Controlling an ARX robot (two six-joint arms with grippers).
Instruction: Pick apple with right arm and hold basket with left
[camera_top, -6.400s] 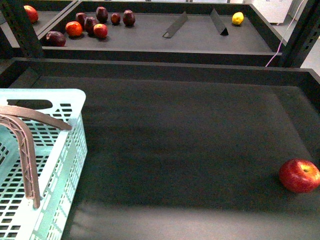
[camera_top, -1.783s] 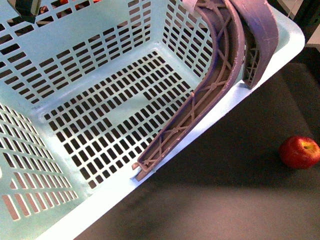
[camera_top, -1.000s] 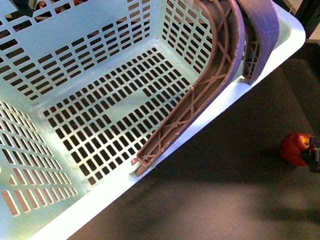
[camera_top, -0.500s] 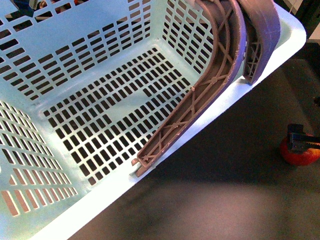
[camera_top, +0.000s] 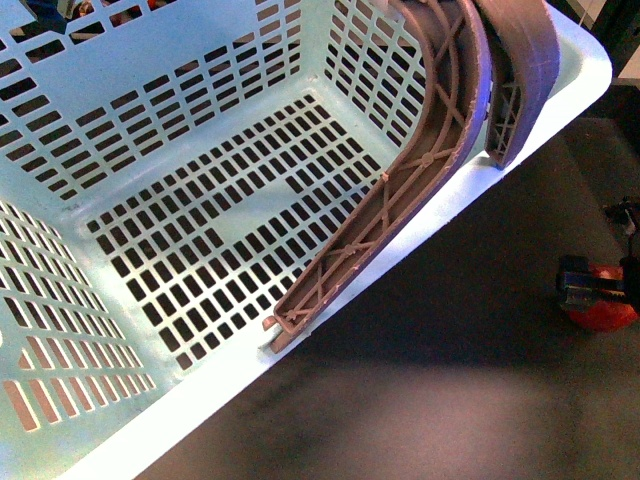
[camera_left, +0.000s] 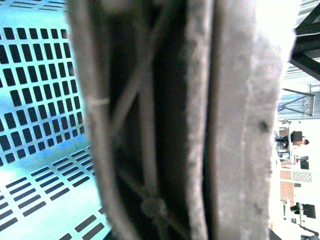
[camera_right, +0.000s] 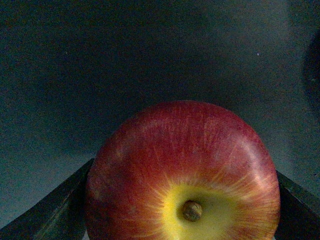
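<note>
I have the round, glossy red apple with a yellow flush round its stem (camera_right: 182, 175) sitting on the dark matte worktop (camera_top: 450, 390), out at the right edge of the front view and well apart from the basket. The right claw (camera_right: 184, 169) is down over it, stem facing the wrist camera. Its two dark fingers (camera_right: 55, 210) stand as wide as the fruit, one on each flank near the widest part. They look to be at the skin or just beside it, and I cannot tell whether they are pressing.

The large pale aqua plastic basket with slotted walls (camera_top: 200, 90) is tilted up close to the front camera, its floor bare. The left wrist view is filled by a blurred brownish-mauve ribbed handle (camera_left: 200, 120). The left claw itself is not in sight, so I cannot tell how it is set.

I judge the step in hand is closing on the apple. I would do these things:
- Close slowly and evenly, because a glossy round fruit can squirt out if one finger lands first.
- Take it at the widest part, not above it.
- Lift straight up before swinging towards the basket.
- Hold the left arm steady so the opening stays put.
</note>
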